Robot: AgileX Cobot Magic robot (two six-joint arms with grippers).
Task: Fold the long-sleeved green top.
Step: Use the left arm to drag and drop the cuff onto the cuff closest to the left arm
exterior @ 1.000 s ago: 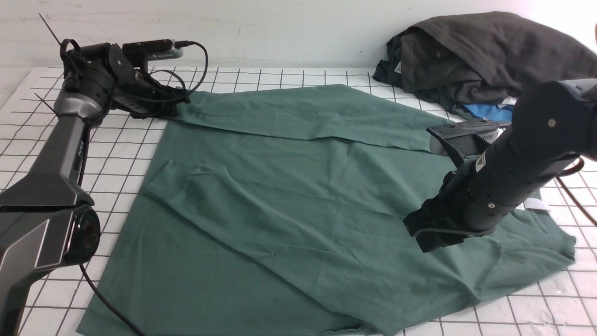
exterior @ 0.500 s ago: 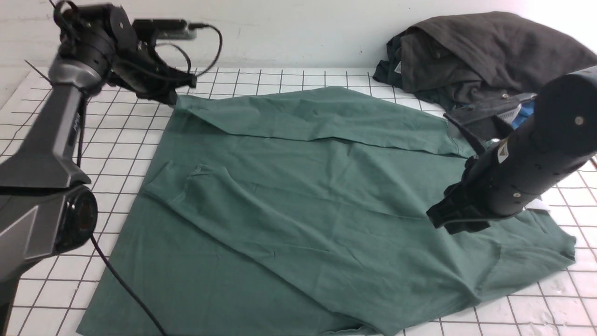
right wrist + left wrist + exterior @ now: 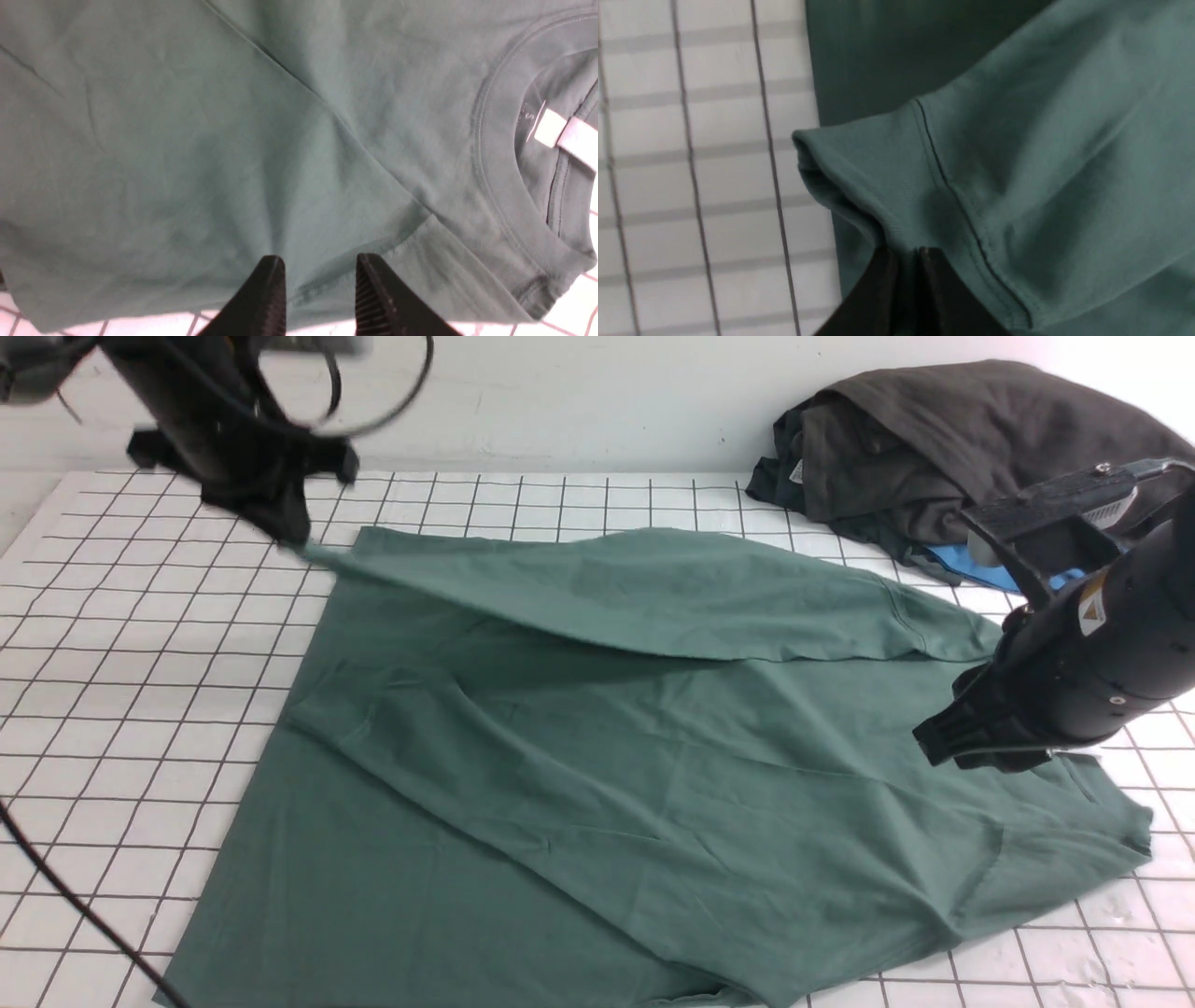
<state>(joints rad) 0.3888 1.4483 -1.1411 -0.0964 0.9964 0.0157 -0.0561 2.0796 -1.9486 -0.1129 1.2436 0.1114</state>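
Our left fingers [image 3: 896, 284], motion-blurred up front, are pinching the green top's [image 3: 560, 747] sleeve end; our right fingers [image 3: 322, 284] are hovering parted. The top is lying across the gridded surface [image 3: 112, 663], its near edge running out of view.

Plain dull green across the long-sleeved top [image 3: 448, 868]. Thin dark grid on white for the tabletop [image 3: 103, 709]. Dark charcoal grey on the heaped garment [image 3: 990, 429], bright blue on the cloth [image 3: 976, 567] below.
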